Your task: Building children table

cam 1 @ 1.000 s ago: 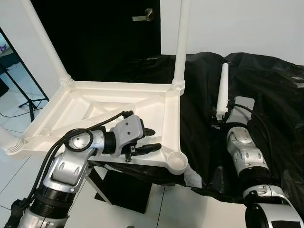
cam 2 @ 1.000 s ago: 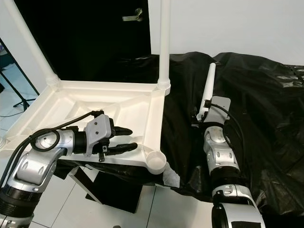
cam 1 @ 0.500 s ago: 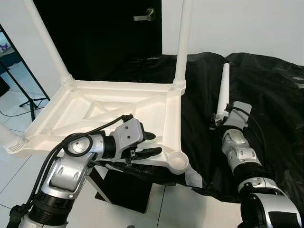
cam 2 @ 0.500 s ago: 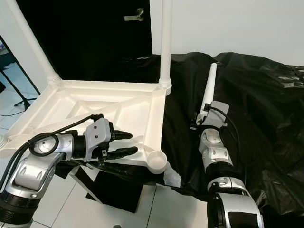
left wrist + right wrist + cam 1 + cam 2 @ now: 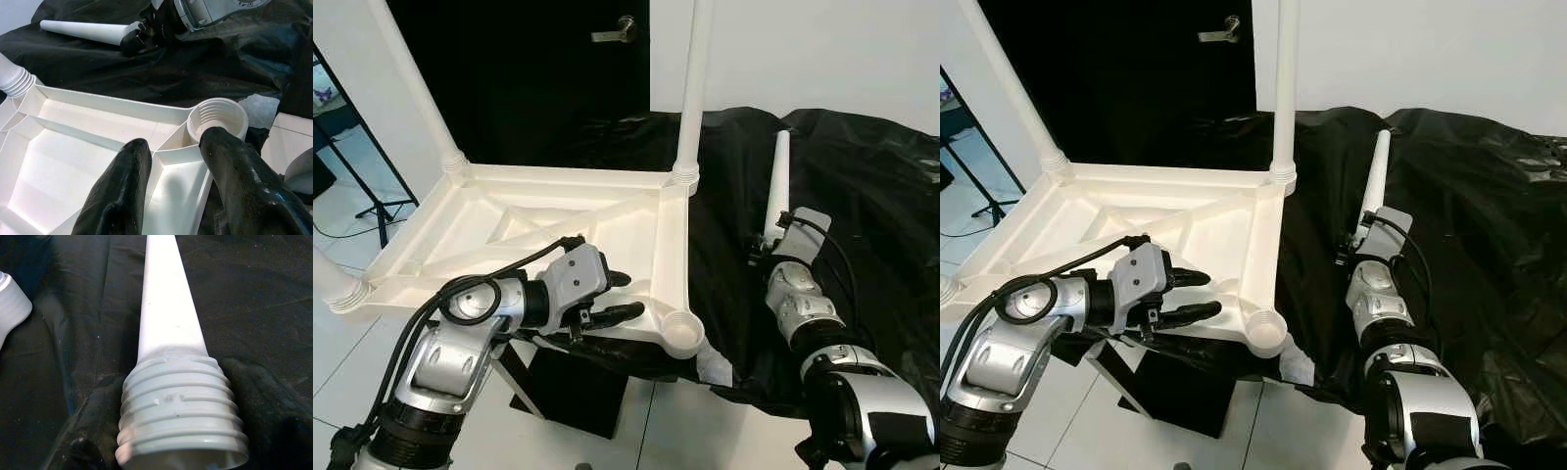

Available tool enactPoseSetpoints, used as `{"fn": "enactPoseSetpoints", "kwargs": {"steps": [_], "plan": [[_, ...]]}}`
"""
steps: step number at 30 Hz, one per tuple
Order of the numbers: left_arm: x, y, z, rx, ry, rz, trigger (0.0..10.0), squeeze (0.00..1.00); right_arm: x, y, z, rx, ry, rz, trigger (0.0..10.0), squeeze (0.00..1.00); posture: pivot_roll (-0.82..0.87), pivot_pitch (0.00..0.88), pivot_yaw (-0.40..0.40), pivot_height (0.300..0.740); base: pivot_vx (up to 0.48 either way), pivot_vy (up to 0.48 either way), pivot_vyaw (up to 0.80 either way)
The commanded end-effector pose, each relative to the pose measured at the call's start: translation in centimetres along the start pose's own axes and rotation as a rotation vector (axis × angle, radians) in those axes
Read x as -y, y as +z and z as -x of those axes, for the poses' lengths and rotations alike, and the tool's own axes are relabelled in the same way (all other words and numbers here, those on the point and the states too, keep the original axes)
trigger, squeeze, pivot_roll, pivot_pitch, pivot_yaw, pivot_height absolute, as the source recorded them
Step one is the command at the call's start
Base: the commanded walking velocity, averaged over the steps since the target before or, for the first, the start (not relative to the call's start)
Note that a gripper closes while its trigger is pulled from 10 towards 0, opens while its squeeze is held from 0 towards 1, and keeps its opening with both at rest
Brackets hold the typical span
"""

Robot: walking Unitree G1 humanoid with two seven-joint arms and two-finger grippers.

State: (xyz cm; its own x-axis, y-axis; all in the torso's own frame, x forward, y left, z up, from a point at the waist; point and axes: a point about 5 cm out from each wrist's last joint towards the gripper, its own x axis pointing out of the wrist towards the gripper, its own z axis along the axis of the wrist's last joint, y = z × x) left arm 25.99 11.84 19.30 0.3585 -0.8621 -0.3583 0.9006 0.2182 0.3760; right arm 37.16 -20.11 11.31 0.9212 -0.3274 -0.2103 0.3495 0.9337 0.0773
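Nearest the robot: left gripper [image 5: 613, 296] w/ fingers spread, resting on the near rim of the upside-down white table top [image 5: 480, 227]; wrist view has one finger [image 5: 120, 188] over the ribbed underside and the other [image 5: 239, 176] outside the rim, edge between them but fingers not visibly pressing it, so open rather than clamped; just beside the fingertips, at the near right corner, an empty threaded socket [image 5: 682, 332], no leg in it; below the top a dark stand [image 5: 570, 385] on white tile floor [image 5: 342, 362]; at the near left corner a fitted leg [image 5: 331, 277] juts off frame; to the right, right gripper [image 5: 767, 242] over black plastic sheeting [image 5: 871, 196], closed on the threaded base of a loose white table leg [image 5: 775, 184]; wrist view shows the screw threads [image 5: 178, 406] close to the lens, black fingers [image 5: 93, 416] on either side of them, leg tapering away over the sheet; leg held low and nearly flat, pointing away, well apart from the empty socket; farther back, two more legs already screwed in at the far corners, far left leg [image 5: 416, 88] slanting up-left and far right leg [image 5: 693, 78] standing up beside the sheeting edge; behind it all a dark door w/ a lever handle [image 5: 615, 29], white wall [image 5: 822, 49] to the right; at far left a black tripod-like stand [image 5: 362, 186] on the floor.
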Motion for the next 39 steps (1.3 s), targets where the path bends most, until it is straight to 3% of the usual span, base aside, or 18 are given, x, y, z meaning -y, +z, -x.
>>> {"fn": "enactPoseSetpoints", "kwargs": {"steps": [1,5,6,7,8,16,17,18,24,30,35,39], "plan": [[-0.8,-0.1,0.3,-0.008,0.183,0.002,10.0,0.00,0.2,-0.1,-0.1,-0.013,-0.012,-0.012,0.0,0.00,0.14,0.000,0.013,0.740,0.000,0.000,0.00],[-0.9,-0.1,0.3,-0.011,0.198,-0.001,10.0,0.00,0.3,-0.2,-0.1,-0.013,-0.020,-0.009,0.0,0.00,0.14,0.000,0.006,0.740,0.000,0.000,0.00],[-0.9,-0.1,0.3,-0.014,0.213,-0.009,10.0,0.00,0.5,-0.2,-0.1,-0.014,-0.026,-0.009,2.6,0.00,0.14,0.000,0.006,0.740,0.000,0.000,0.00],[-0.9,-0.1,0.3,-0.014,0.213,-0.009,10.0,0.00,0.5,-0.2,-0.1,-0.014,-0.026,-0.009,2.6,0.00,0.14,0.000,0.006,0.740,0.000,0.000,0.00],[-1.1,-0.1,0.3,-0.017,0.240,-0.003,10.0,0.00,0.5,0.0,-0.1,0.013,-0.020,-0.005,10.0,0.00,0.14,0.000,0.003,0.740,0.000,0.000,0.00],[-1.8,-0.2,-0.4,-0.014,0.339,0.051,10.0,0.00,0.2,1.4,0.4,0.181,0.034,-0.005,10.0,0.00,0.13,0.000,-0.004,0.740,0.000,0.000,0.00],[-2.3,-0.1,-0.8,0.006,0.392,0.099,10.0,0.00,-0.1,2.4,0.9,0.283,0.068,0.023,10.0,0.00,0.11,0.000,-0.007,0.740,0.000,0.000,0.00],[-2.6,-0.1,-0.8,0.016,0.410,0.117,10.0,0.00,-0.1,2.7,1.1,0.320,0.083,0.049,10.0,0.00,0.10,0.000,-0.009,0.740,0.000,0.000,0.00],[-3.2,-0.1,-1.1,0.054,0.449,0.188,10.0,0.00,-0.4,4.3,2.3,0.473,0.153,0.105,10.0,0.00,0.09,0.000,-0.010,0.740,0.000,0.000,0.00],[-3.6,-0.2,-1.2,0.056,0.468,0.188,10.0,0.00,-0.7,5.3,2.9,0.541,0.210,0.120,10.0,0.00,0.07,0.000,0.001,0.740,0.000,0.000,0.00],[-4.6,-0.4,-1.4,0.077,0.492,0.253,10.0,0.00,-2.4,9.1,5.7,0.815,0.379,0.221,10.0,0.00,0.06,0.000,0.010,0.740,0.000,0.000,0.00],[-5.1,-0.4,-1.4,0.081,0.499,0.272,10.0,0.00,-3.2,10.4,6.8,0.897,0.420,0.258,10.0,0.00,0.05,0.000,0.013,0.740,0.000,0.000,0.00]]}}
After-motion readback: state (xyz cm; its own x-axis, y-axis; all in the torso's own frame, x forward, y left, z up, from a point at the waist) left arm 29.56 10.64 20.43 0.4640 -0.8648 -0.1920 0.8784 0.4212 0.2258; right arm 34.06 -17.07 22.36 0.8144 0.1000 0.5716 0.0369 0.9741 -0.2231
